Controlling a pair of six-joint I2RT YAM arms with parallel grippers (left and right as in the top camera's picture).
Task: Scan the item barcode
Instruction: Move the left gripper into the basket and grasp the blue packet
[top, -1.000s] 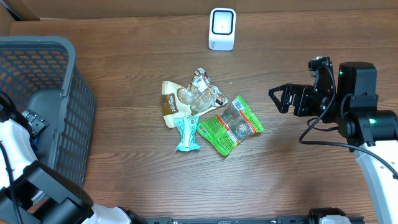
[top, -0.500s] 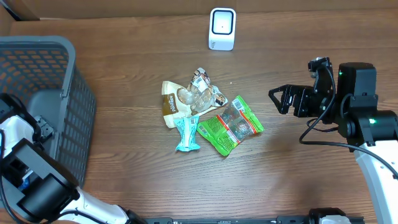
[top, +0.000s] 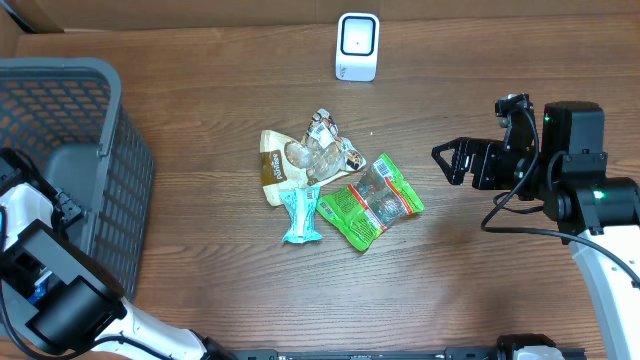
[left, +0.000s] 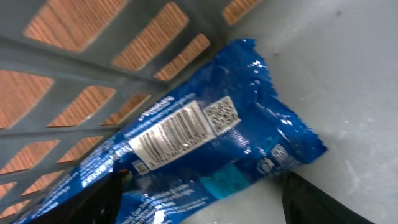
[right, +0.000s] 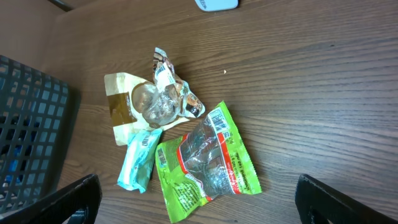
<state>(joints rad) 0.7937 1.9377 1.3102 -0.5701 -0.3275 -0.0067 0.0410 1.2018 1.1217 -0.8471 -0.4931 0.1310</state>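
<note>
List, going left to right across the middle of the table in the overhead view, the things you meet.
grey basket → tan pouch → green packet → right gripper. The teal and clear packets overlap their neighbours, so they are left out.

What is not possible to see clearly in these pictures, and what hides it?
- Left wrist view: the left fingers are cut off by the bottom edge, so it is unclear whether they touch the blue packet.
- Overhead view: that packet is mostly hidden inside the basket under the left arm.
- Right wrist view: the scanner is cut off by the top edge.
- Overhead view: the barcode on the green packet is too small to read.
</note>
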